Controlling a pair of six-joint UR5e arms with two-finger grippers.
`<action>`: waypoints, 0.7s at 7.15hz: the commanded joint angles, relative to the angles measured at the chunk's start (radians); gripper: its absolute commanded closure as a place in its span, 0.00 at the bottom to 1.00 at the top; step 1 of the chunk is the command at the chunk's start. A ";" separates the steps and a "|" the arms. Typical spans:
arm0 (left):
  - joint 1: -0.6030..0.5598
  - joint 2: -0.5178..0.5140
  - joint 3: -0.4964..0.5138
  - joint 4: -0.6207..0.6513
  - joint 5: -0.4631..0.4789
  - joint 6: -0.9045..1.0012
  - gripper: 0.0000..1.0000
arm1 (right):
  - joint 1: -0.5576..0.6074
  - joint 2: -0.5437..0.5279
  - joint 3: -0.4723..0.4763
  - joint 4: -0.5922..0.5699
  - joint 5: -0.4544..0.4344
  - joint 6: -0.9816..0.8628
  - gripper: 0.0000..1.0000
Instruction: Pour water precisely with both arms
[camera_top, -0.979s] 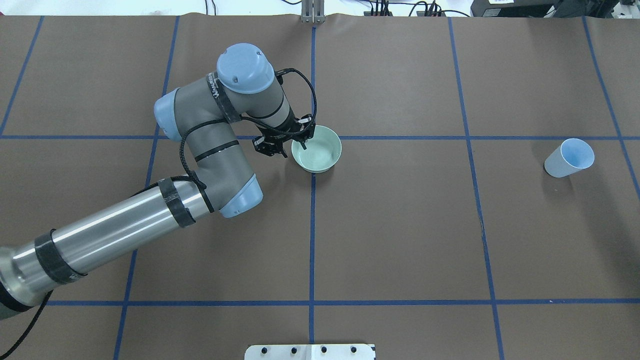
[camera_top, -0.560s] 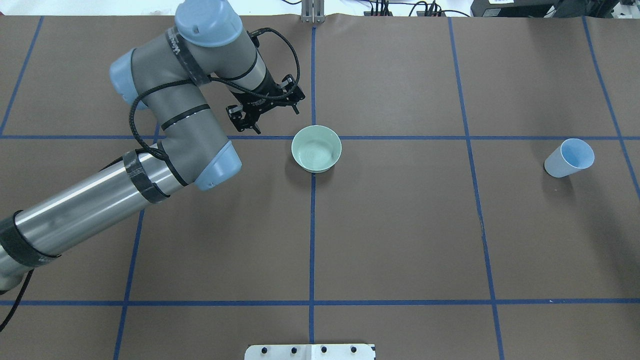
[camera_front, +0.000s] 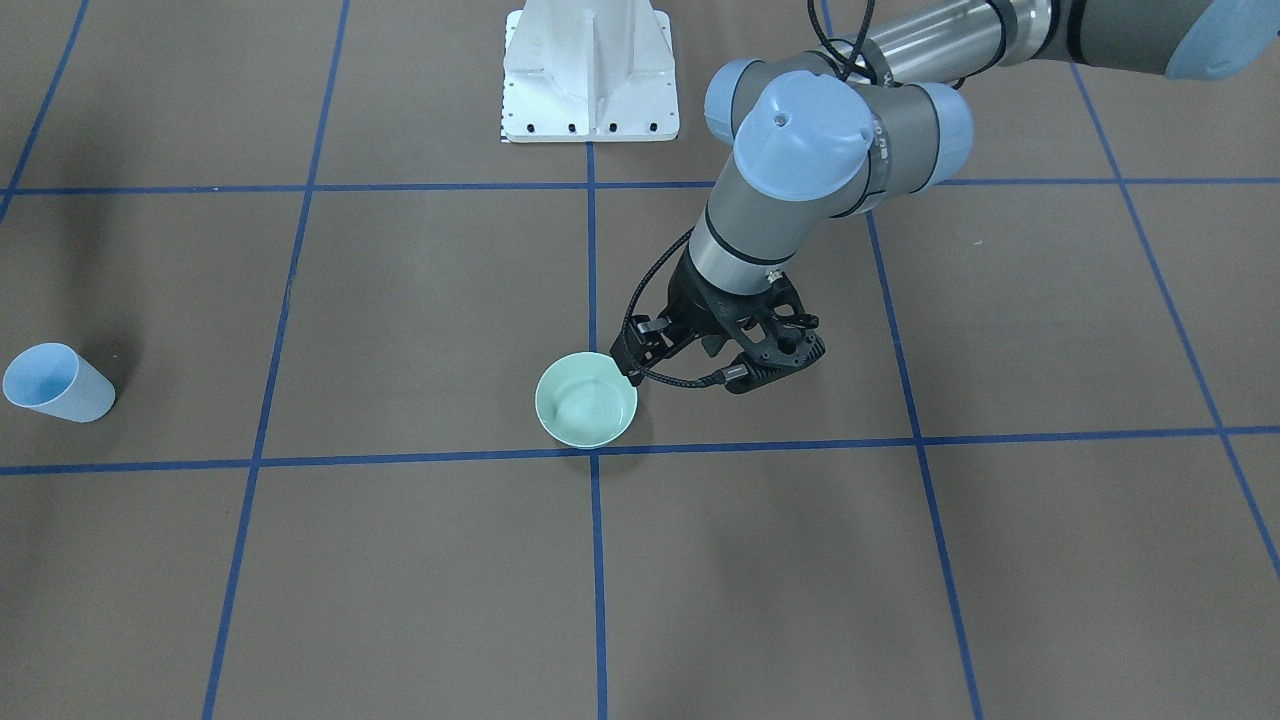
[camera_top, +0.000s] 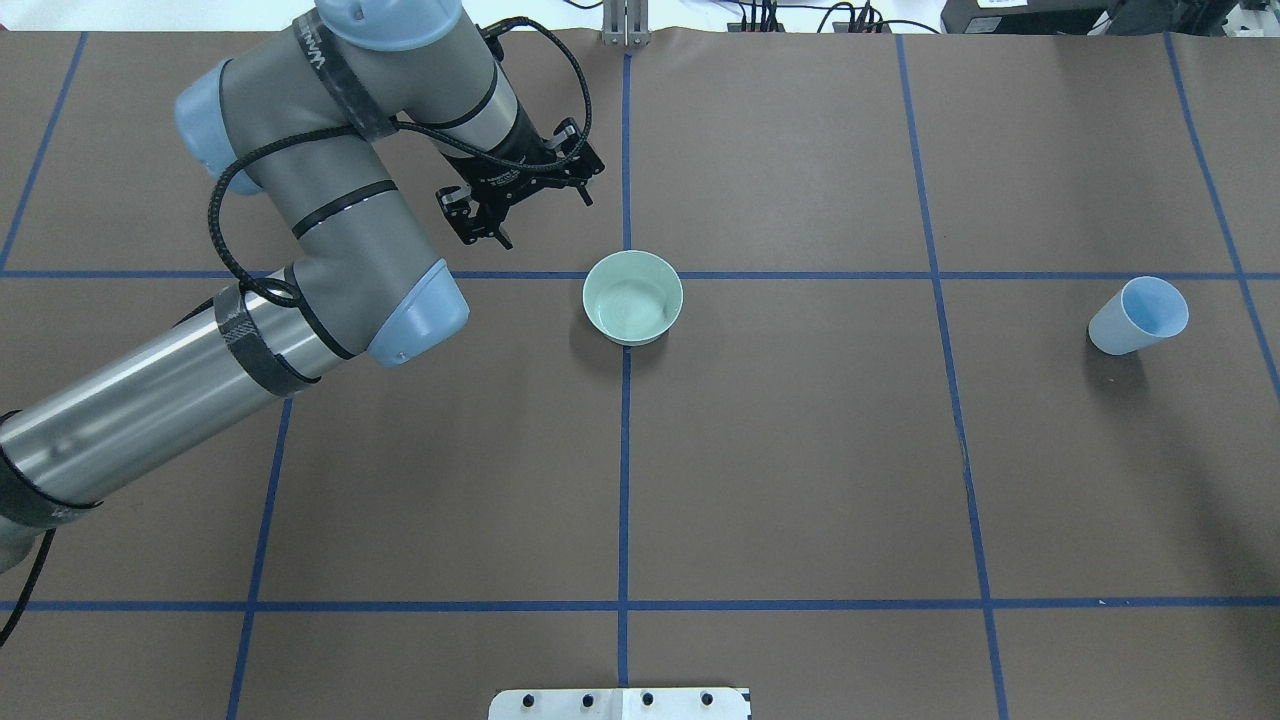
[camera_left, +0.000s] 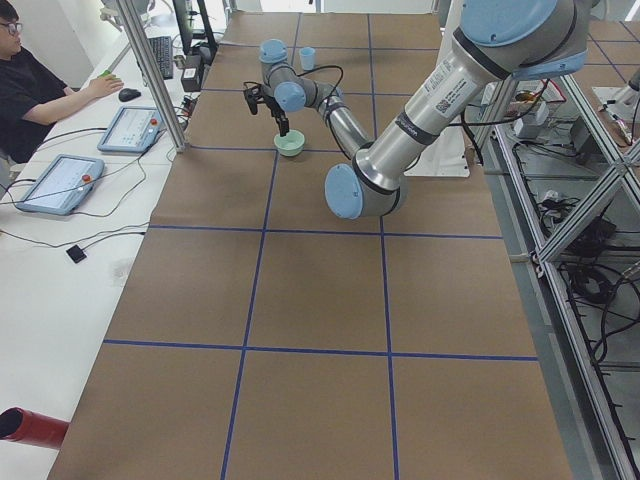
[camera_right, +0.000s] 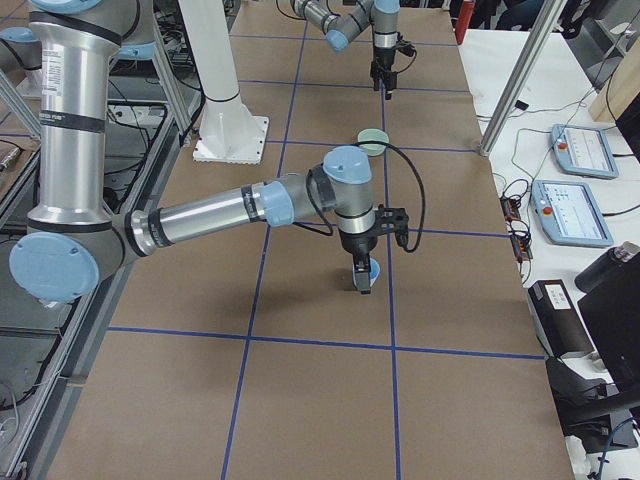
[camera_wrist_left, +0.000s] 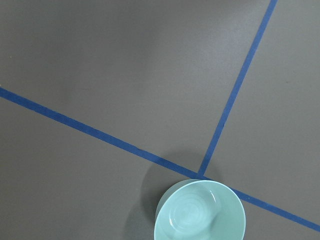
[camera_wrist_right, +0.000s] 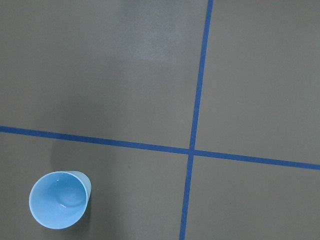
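A robotics lab — a brown-papered counter (camera_top: 800, 450) gridded in blue tape (camera_top: 623, 480), aluminium frame posts (camera_left: 152, 70) along one edge, an operator (camera_left: 30, 90) at touch panels (camera_left: 130, 128) — cables (camera_top: 765, 14) past the far edge.

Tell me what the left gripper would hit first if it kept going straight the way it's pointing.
Likely the bare table beside the green bowl, not the bowl itself; depth is unclear.

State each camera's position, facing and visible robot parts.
Front-facing: across table, facing pedestal; left arm.
Overhead: behind pedestal, looking down; left arm.
Exterior left: table's left end; left arm.
Exterior right: right end; right arm, left arm.
Left wrist: down onto bowl; no fingers.
Right wrist: down onto cup; no fingers.
Shared: front-facing and overhead show bowl, cup.
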 joint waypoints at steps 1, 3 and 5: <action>-0.004 0.014 -0.017 0.002 0.002 -0.002 0.00 | -0.169 -0.146 0.080 0.267 -0.058 0.405 0.00; -0.005 0.037 -0.036 0.003 0.003 0.000 0.00 | -0.389 -0.229 0.188 0.322 -0.238 0.633 0.00; -0.010 0.050 -0.040 0.028 0.012 0.070 0.00 | -0.600 -0.272 0.177 0.394 -0.502 0.748 0.00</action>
